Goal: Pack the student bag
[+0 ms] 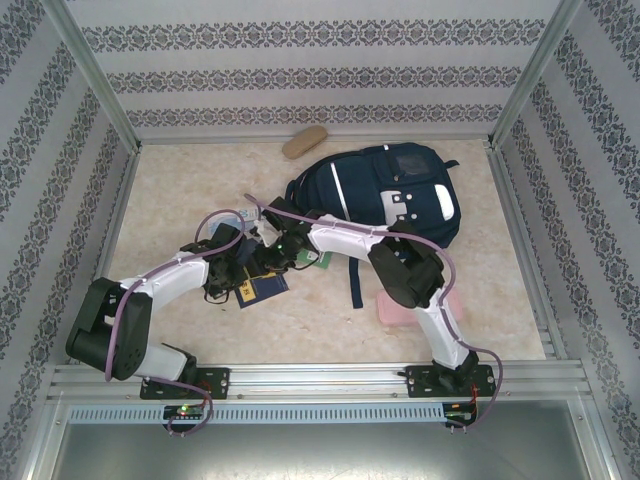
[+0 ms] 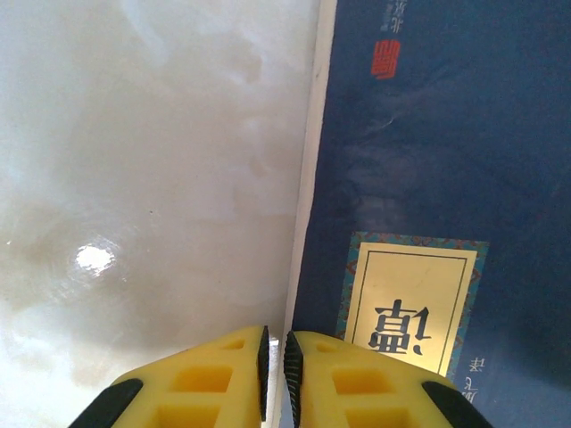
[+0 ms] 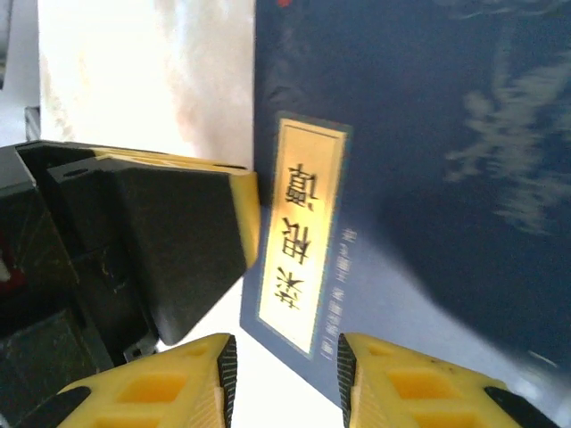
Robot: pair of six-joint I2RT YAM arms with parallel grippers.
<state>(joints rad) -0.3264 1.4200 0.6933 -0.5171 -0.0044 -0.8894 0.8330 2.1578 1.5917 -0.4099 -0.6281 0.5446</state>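
left gripper [image 2: 276, 357] narrow, pinching the navy book [image 2: 428, 134]; right gripper [image 3: 287, 374] half open; i see the student bag [image 1: 385, 190] far-right, nearer the right arm.

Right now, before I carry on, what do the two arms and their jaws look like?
Both the left arm and the right arm have white-sleeved links between bulky black joints, on black bases bolted to a metal rail. A mauve cable runs along each. The jaws are blocky yellow plastic with square recesses and black inner pads.
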